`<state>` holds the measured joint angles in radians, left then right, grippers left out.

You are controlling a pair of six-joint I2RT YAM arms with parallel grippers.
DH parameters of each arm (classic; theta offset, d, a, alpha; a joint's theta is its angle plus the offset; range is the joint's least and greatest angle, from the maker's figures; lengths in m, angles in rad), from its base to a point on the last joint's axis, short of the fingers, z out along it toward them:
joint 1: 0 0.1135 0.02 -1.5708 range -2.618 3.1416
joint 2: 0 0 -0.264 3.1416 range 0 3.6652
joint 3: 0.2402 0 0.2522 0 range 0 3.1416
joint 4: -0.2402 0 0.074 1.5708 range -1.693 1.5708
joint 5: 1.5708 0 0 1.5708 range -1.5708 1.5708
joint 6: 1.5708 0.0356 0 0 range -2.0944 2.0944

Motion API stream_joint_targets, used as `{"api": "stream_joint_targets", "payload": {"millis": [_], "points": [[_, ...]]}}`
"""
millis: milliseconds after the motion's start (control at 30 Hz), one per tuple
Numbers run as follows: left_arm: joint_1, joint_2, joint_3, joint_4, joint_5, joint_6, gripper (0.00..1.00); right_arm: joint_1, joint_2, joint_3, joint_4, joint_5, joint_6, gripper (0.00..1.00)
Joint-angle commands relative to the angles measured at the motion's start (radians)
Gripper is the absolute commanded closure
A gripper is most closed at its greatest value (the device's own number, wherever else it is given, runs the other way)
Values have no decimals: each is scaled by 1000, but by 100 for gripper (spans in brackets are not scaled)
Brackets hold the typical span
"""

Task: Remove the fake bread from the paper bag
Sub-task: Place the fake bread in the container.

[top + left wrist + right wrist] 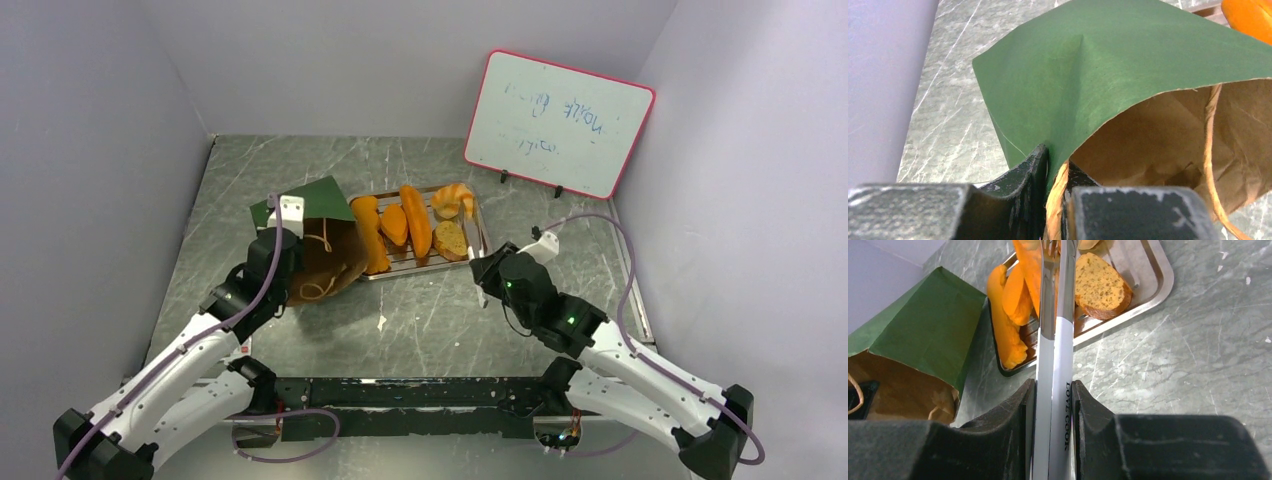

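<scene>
Left pincer (1055, 170) pinched tight on paper bag (1098, 75) rim plus cord handle (1209, 150). Bag mouth gapes just ahead of it, looks empty far as visible. Right pincer (1053, 390) clamped on tongs (1054, 340), tips out ahead over tray (1143, 265). Fake bread (415, 225) all on tray beyond tongs, so job looks pretty much done imo. Both arms stretched forward over counter (430, 320), wrists angled down.

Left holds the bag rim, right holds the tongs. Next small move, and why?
Probably open the right fingers to ease off the tongs: bread already lies on the tray, and the brown inside in view shows none, though its depths are hidden.
</scene>
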<state>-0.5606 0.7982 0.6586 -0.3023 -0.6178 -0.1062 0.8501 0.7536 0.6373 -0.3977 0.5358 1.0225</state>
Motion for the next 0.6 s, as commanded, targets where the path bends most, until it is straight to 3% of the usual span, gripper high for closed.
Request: {"api": "stream_joint_targets", "payload": {"millis": [0,567], "points": [[5,-38,-30,44,61,58,93,-6,-39,-49,73,66,66,100],[4,3,85,18,26,-21,93,-13,-15,-163,155,-43,186,100]]}}
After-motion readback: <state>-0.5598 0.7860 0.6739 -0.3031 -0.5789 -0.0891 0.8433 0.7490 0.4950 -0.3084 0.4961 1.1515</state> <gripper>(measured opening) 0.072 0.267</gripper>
